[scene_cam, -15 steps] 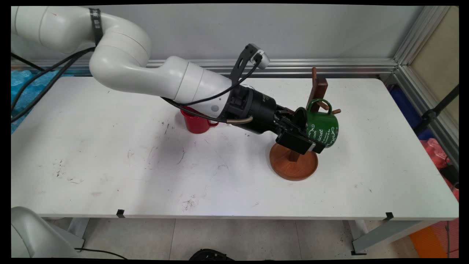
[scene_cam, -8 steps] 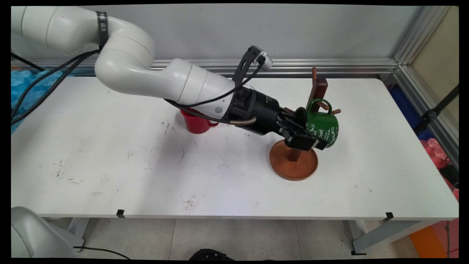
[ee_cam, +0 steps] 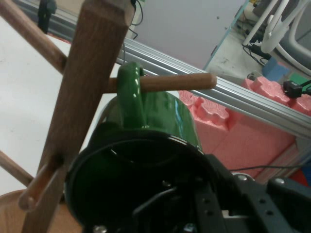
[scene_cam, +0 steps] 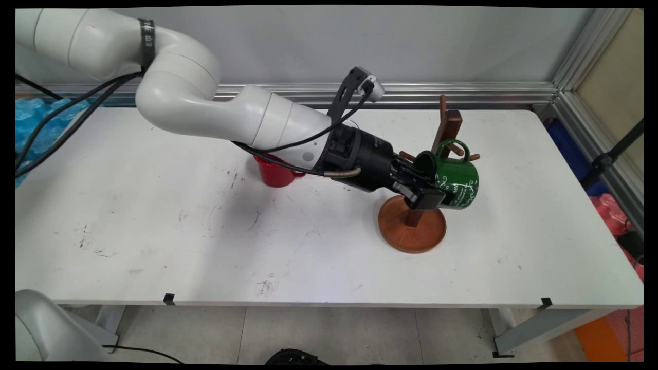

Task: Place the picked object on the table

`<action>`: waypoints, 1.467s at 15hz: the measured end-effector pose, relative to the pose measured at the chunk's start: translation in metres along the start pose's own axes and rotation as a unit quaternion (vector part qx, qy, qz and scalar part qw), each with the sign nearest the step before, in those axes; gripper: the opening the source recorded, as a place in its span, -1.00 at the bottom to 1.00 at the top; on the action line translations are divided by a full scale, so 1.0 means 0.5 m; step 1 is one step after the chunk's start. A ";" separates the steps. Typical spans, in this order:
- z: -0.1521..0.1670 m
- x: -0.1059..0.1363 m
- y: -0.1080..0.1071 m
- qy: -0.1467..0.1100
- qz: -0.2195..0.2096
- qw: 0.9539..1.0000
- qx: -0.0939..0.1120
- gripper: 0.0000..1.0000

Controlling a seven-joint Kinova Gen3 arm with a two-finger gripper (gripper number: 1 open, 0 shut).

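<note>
Carefully now: my claw is clamped on the rim of the glossy green enamel mug, whose handle is threaded over a peg of the brown wooden mug tree. I would keep it level so the handle rides that peg.

White rounded arm with a black band, black wrist, hanging black cables

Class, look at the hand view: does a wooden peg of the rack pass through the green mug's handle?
Yes. The wooden peg runs through the loop of the green mug's handle and sticks out beyond it.
</note>
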 end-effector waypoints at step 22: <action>-0.034 0.036 0.053 0.005 0.021 0.999 -0.034 -1.00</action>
